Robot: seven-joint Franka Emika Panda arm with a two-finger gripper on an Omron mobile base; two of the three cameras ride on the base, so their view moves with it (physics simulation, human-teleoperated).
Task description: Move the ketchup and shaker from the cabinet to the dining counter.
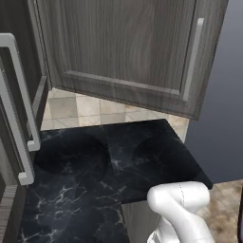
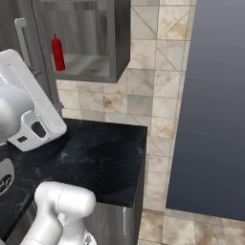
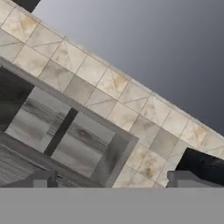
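Fingertips [image 3: 41,179] of the gripper [image 3: 111,181] rise at the bottom of the hand view, grey, set wide apart, nothing between them; jaws read as fully spread. Directly ahead of the gripper: open cabinet [image 3: 78,144], grey wood-grain interior, a dark divider running across it, seen rolled because the hand is tilted. Beyond the cabinet's edge, toward the right fingertip, beige tiled wall [image 3: 118,87], then a plain blue-grey wall [image 3: 153,39]. A corner of black veined counter [image 3: 203,164] sits just above the right fingertip. Right base view: ketchup [image 2: 58,52] stands upright on the cabinet's lower floor, toward its left side, near the front edge; red body, narrower red top. Bottle is apart from the gripper, untouched. White arm housing [image 2: 28,110] fills the left of that view, below the cabinet box and over the black marble counter [image 2: 100,162]. Left base view: cabinet door [image 1: 123,52] swung open, panelled face toward the camera, slim vertical bar handle [image 1: 193,57] near its right edge, hiding the interior. Two pale bar handles [image 1: 19,90] on dark fronts at left. Counter below the door carries two soft round shadows. Shaker: cannot locate it in any view. Dining counter: cannot tell which surface, if any, is it.
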